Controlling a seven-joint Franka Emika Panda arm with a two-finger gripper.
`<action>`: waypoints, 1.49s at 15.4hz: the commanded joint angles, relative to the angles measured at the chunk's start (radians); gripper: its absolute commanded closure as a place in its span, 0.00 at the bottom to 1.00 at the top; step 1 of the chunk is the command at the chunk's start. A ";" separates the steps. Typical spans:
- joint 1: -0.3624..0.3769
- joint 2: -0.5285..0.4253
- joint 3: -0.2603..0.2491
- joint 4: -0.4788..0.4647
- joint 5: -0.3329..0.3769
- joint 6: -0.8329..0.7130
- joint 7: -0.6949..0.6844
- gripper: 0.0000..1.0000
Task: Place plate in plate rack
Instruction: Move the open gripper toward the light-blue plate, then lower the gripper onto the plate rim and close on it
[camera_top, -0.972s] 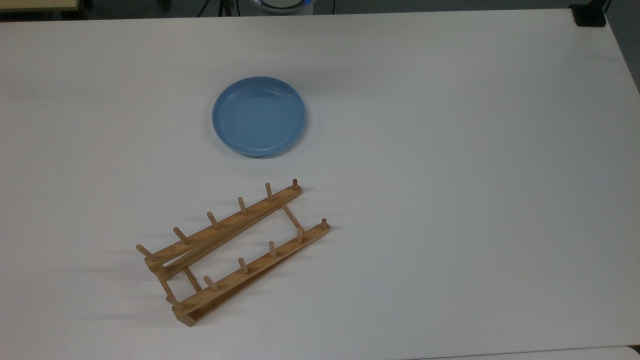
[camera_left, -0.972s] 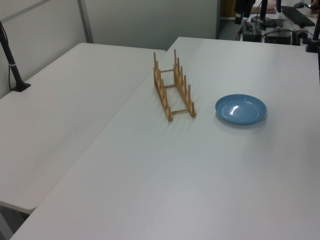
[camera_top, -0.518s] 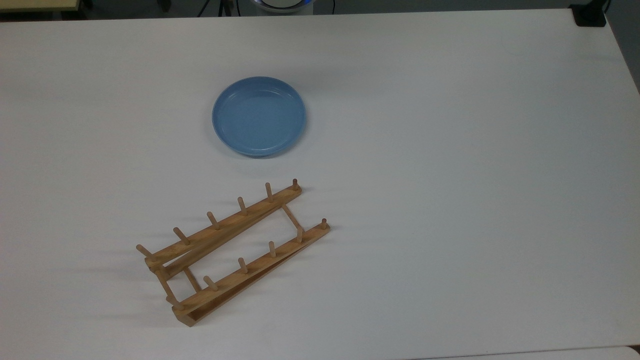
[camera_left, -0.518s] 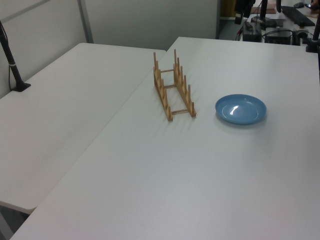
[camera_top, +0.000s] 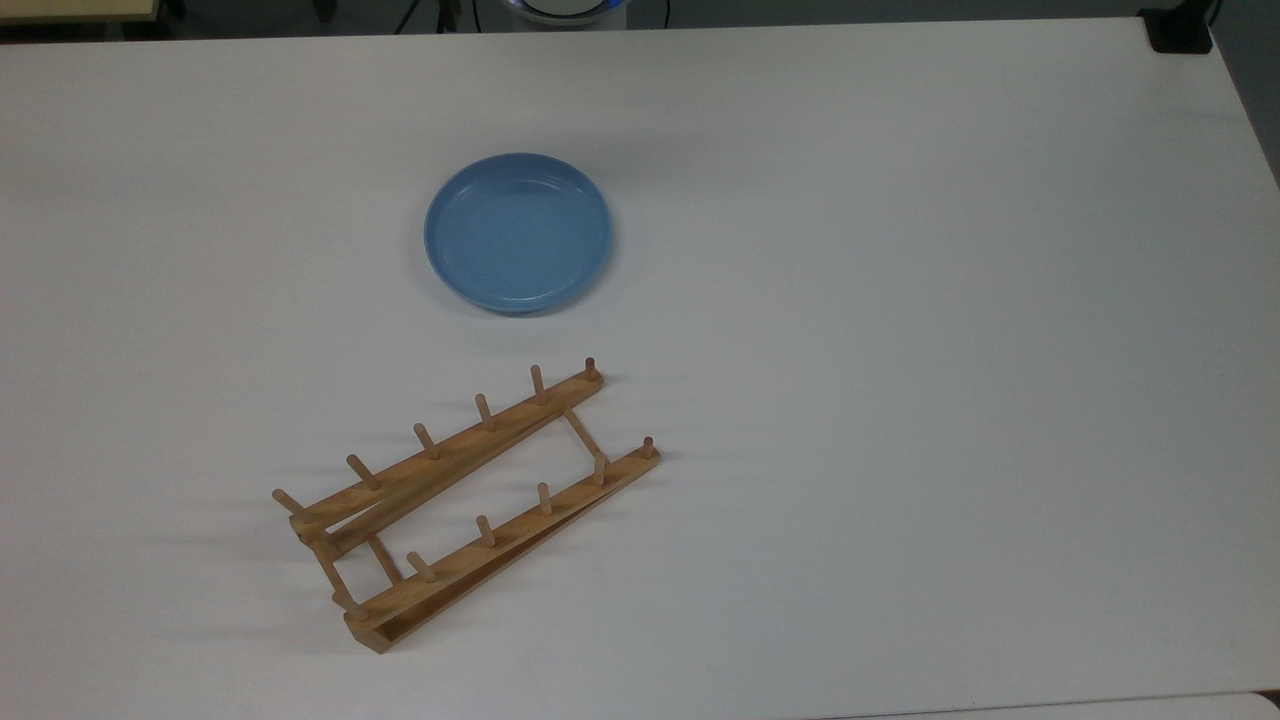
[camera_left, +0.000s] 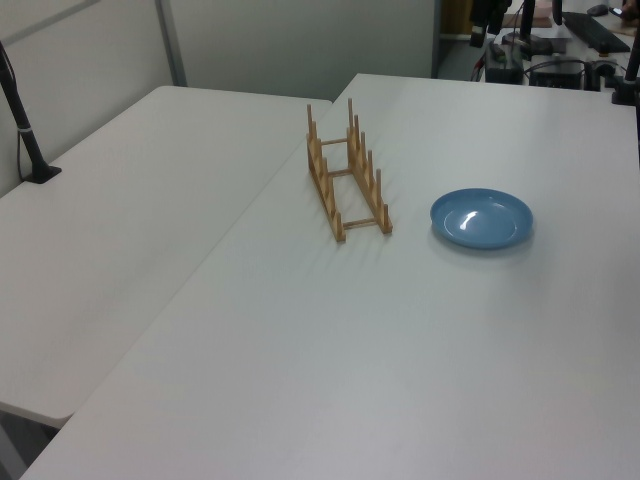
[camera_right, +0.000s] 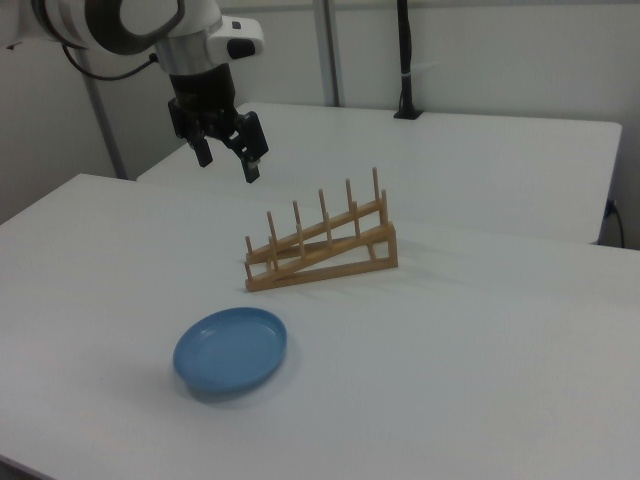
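Observation:
The light-blue plate (camera_top: 518, 231) (camera_left: 481, 218) (camera_right: 231, 351) lies flat on the white table. The wooden plate rack (camera_top: 465, 503) (camera_left: 346, 183) (camera_right: 321, 245) stands beside it, with no plate between its pegs. In the right view my gripper (camera_right: 227, 161) hangs open high in the air at the upper left, above and behind the plate, with nothing between its fingers. It touches neither the plate nor the rack.
A second white table (camera_left: 130, 210) adjoins the work table along a seam. A black post (camera_left: 24, 130) (camera_right: 404, 60) stands on the second table. A black clamp (camera_top: 1180, 30) sits at the table corner at the top view's upper right.

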 joint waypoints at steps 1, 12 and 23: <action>0.006 -0.016 -0.008 -0.017 -0.015 0.011 -0.016 0.00; -0.028 -0.010 -0.009 -0.023 -0.064 -0.058 -0.445 0.00; -0.049 -0.007 -0.011 -0.354 -0.086 0.363 -0.359 0.03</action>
